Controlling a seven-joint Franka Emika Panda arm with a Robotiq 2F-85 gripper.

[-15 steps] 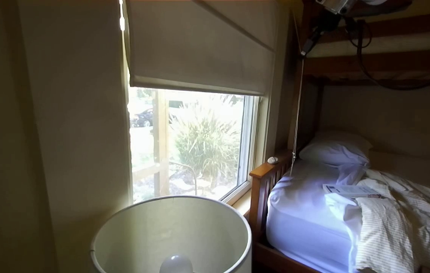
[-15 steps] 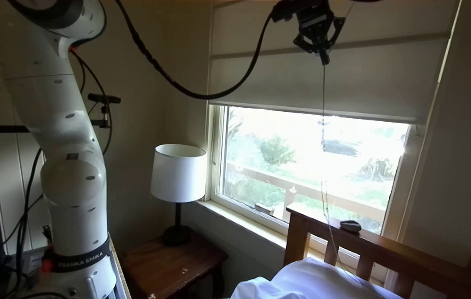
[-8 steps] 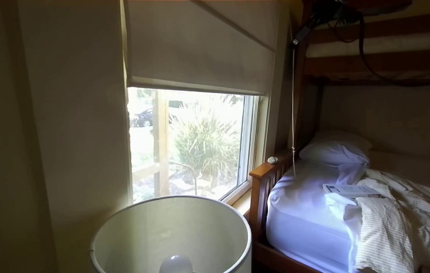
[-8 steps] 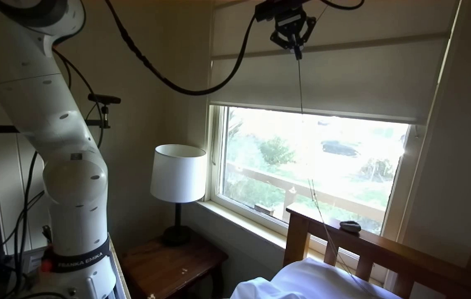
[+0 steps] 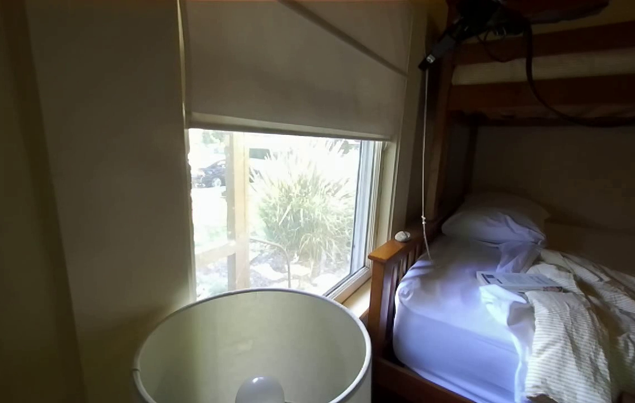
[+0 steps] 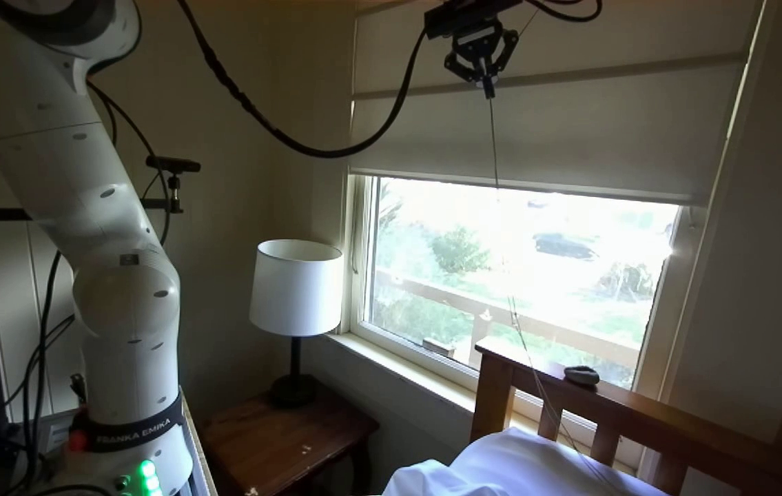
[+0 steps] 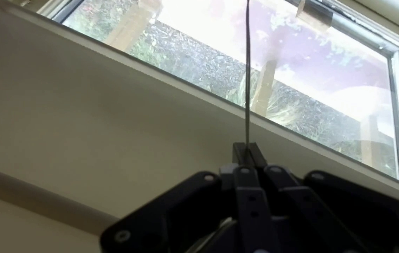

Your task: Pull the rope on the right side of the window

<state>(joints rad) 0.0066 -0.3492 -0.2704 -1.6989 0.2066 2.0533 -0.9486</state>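
The rope [image 5: 423,145] is a thin pale cord hanging from my gripper [image 5: 428,60] toward the bed, with a small knot low down. It shows dark against the shade in an exterior view [image 6: 494,145], and a short length slants up behind the gripper [image 6: 488,89]. In the wrist view the rope [image 7: 248,77] runs into the closed fingertips [image 7: 247,151], which are shut on it. The window [image 5: 300,212] is bright in both exterior views [image 6: 446,275]. Its cream shade [image 5: 295,78] covers the upper part. The gripper is in front of the shade [image 6: 604,131].
The wooden bed rail [image 6: 590,393] with a small stone [image 6: 581,375] stands below the window. A white lamp [image 6: 296,289] stands on a wooden side table [image 6: 280,448]. A black cable [image 6: 322,151] loops from the arm. Upper bunk boards [image 5: 563,98] are near the gripper.
My gripper has moved left and slightly up in both exterior views, carrying the rope with it. The light gap at the shade's left edge has narrowed. Green lights now glow on the robot base.
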